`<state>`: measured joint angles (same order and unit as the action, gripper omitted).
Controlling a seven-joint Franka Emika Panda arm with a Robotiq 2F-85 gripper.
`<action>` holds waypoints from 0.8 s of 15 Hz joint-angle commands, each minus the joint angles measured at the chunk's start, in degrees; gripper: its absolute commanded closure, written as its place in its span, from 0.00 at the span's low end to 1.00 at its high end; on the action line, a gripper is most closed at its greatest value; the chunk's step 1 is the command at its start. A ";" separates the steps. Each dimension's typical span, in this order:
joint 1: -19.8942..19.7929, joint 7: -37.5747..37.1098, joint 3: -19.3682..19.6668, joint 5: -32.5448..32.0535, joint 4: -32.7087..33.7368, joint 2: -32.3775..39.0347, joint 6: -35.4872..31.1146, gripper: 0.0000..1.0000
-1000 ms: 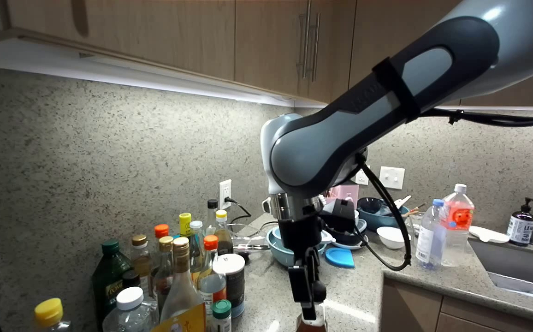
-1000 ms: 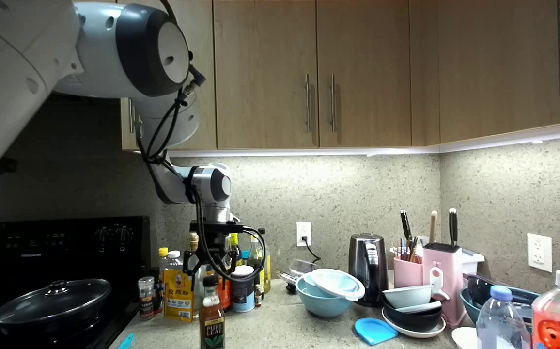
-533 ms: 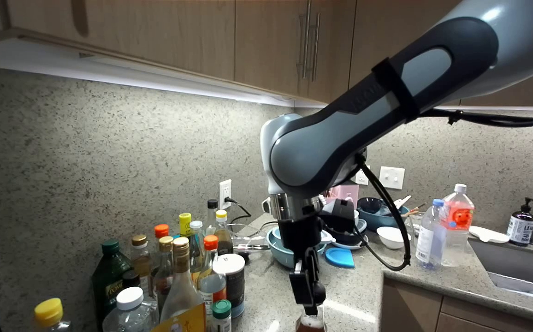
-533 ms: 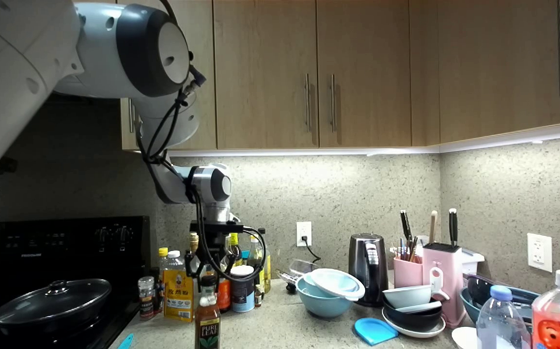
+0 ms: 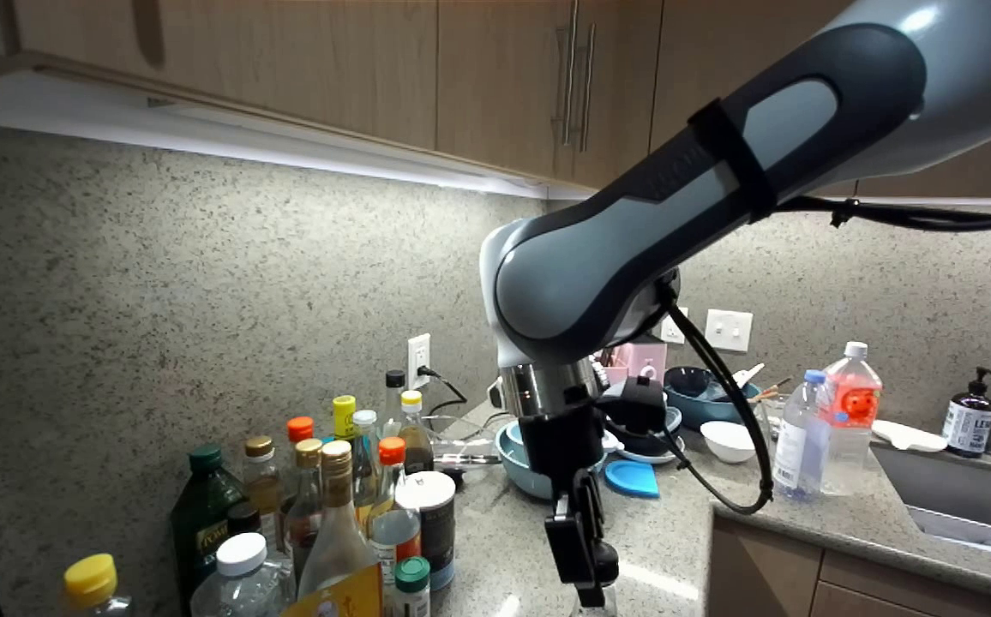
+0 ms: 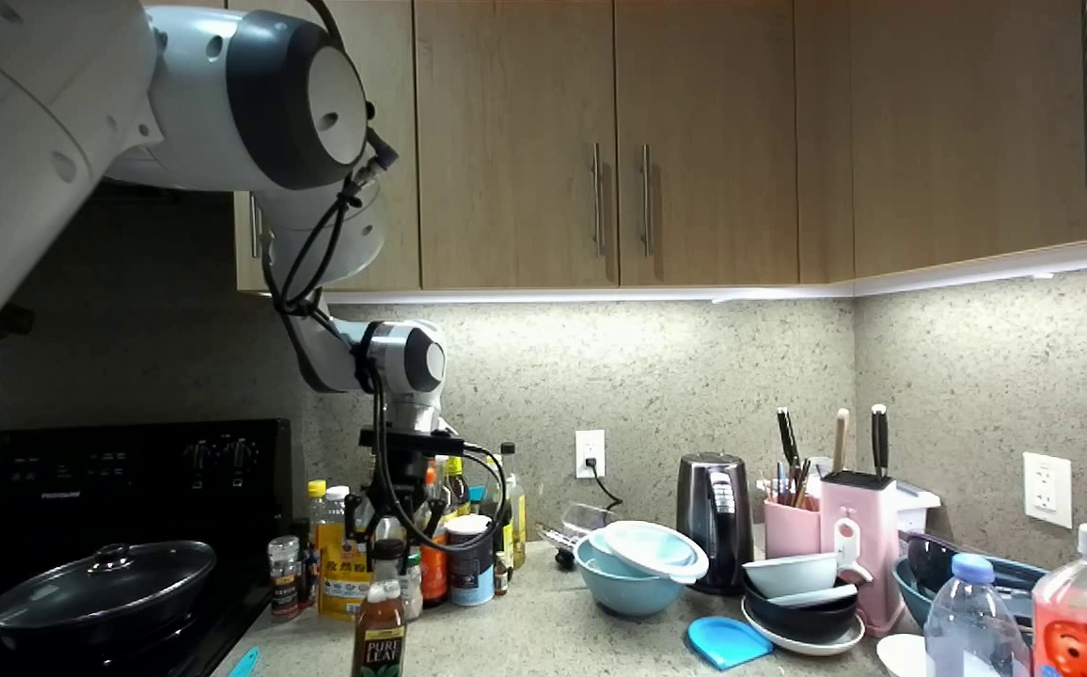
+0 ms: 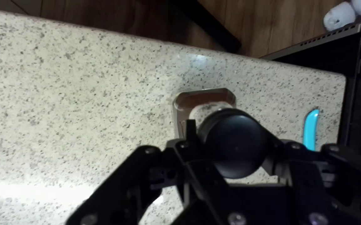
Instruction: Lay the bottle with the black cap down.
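Observation:
The bottle with the black cap (image 6: 381, 639) holds brown tea and carries a dark label. It stands near the counter's front, leaning slightly, its top to the right of its base in that exterior view. My gripper (image 6: 391, 541) has come down over its top. Seen from above in the wrist view, the round black cap (image 7: 235, 145) sits between my fingers, which are closed around it at the cap and neck; the bottle's clear-edged body (image 7: 204, 98) shows beyond. In an exterior view the gripper (image 5: 591, 591) reaches the bottom edge, where nearly all of the bottle is cut off.
Several sauce bottles (image 5: 341, 514) and a dark canister (image 5: 435, 523) crowd the wall side. A lidded pan (image 6: 106, 588) rests on the stove. Light-blue bowls (image 6: 633, 588) and a blue scoop (image 6: 730, 641) lie farther along. The counter edge (image 7: 155, 42) runs close by the bottle.
The fingers were apart above the cap a second ago and have closed around it. Gripper and bottle have shifted left in an exterior view, and the bottle now leans.

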<state>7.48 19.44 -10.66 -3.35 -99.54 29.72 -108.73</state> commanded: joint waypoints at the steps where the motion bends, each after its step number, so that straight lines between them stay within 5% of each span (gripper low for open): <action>1: -1.06 2.76 -1.71 4.74 0.40 -1.37 6.93 0.81; 12: -6.14 12.15 -2.48 18.61 14.80 11.07 24.21 0.81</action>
<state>3.34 29.41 -12.42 12.31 -91.21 36.04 -90.91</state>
